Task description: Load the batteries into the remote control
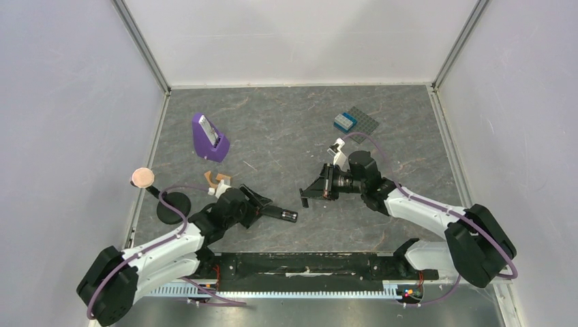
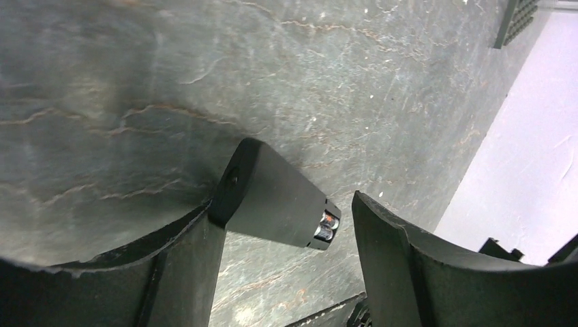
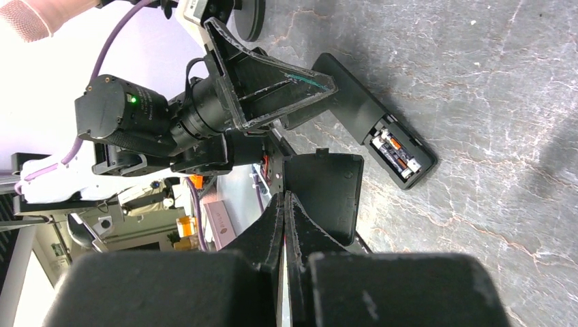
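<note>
Partly within left pincer [image 2: 285, 204]: remote control [image 3: 354, 102]

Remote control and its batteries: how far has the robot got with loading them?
Done: both batteries sit in the remote control's open compartment. In hand: the right arm has its jaws shut on a flat black plate, apparently the compartment cover. The left arm has its jaws open around the remote's other end. Left: the compartment is uncovered, so probably fitting that plate.
</note>
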Motion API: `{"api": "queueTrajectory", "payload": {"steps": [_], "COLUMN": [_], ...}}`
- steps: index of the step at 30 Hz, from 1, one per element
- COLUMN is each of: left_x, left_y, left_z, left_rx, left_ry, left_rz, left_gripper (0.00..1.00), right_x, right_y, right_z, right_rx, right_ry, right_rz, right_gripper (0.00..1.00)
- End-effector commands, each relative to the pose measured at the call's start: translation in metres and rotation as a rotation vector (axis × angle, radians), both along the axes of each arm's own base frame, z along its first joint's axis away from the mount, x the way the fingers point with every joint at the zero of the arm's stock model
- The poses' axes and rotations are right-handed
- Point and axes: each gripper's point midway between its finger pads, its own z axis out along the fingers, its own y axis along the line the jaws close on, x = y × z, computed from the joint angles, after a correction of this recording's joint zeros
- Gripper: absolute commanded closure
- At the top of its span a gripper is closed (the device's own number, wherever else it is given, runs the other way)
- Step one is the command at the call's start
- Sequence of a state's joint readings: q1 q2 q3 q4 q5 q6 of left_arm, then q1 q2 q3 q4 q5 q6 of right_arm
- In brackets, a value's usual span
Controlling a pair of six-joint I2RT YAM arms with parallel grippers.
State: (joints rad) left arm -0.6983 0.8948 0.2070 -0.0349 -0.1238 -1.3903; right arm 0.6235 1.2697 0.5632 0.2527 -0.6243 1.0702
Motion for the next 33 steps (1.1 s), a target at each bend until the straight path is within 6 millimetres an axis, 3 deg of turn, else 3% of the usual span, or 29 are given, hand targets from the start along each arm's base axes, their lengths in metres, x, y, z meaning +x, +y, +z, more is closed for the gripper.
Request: {"api": "queueTrajectory", "payload": {"steps": [1, 9, 13, 18, 23, 27, 33], "left_x": [-0.026, -0.04, -0.043, -0.033, -0.026, -0.036, -0.054], "left_y": [0.033, 0.043, 0.044, 0.026, -0.021, -0.052, -0.082], "left_z": [-0.028, -0.025, -0.009, 0.044, 0.121, 0.15, 0.203], "left_rx": [0.123, 0.131, 0.146, 0.101, 0.053, 0.016, -0.176], "left_ry": [0.143, 0.174, 0.139, -0.055, -0.351, -0.523, -0.778], "left_rz": [0.071, 0.08, 0.028, -0.12, -0.451, -0.718, -0.89], "left_gripper": [0.26, 0.26, 0.26, 0.27, 0.27, 0.27, 0.27], "right_x": [0.001, -0.005, -0.01, -0.017, -0.018, -0.022, -0.021], "right_y": [0.001, 0.001, 0.001, 0.005, 0.011, 0.021, 0.031], "right_z": [0.019, 0.027, 0.033, 0.041, 0.047, 0.067, 0.106], "right_rx": [0.048, 0.082, 0.101, 0.12, 0.176, 0.273, 0.372], "right_ry": [-0.051, -0.063, -0.084, -0.147, -0.142, -0.115, -0.126], "right_rz": [0.005, 0.022, 0.051, 0.113, 0.122, 0.145, 0.136], "right_gripper": [1.0, 1.0, 1.0, 1.0, 1.0, 1.0, 1.0]}}
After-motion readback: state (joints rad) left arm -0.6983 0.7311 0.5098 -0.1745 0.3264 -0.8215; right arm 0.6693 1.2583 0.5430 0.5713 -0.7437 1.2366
